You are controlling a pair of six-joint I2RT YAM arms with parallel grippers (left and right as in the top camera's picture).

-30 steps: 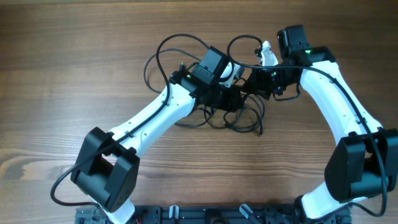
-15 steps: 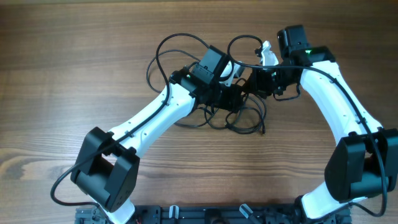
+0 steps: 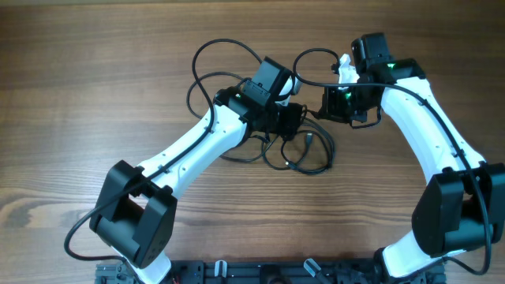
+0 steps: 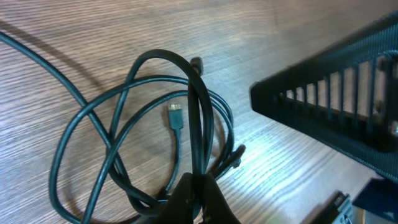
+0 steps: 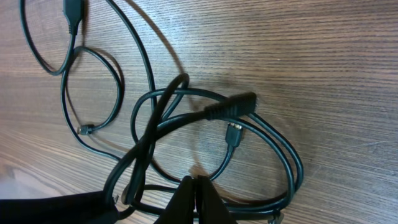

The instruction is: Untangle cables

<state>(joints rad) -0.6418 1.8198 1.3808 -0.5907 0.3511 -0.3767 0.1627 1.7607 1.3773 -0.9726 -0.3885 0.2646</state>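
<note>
Cables, thin, black and small-plugged, lie in crossed loops on the table just beside our left gripper. We hold it clamped on strands; our right gripper is closed but empty.

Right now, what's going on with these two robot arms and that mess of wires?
Two robot arms are working on a tangle of thin black cables on a wooden table. The left end effector is closed on one strand. The right end effector looks empty, close beside it. The cables are not yet separated: loops cross over one another near the middle of the table, and a small plug lies free inside one loop.
</note>
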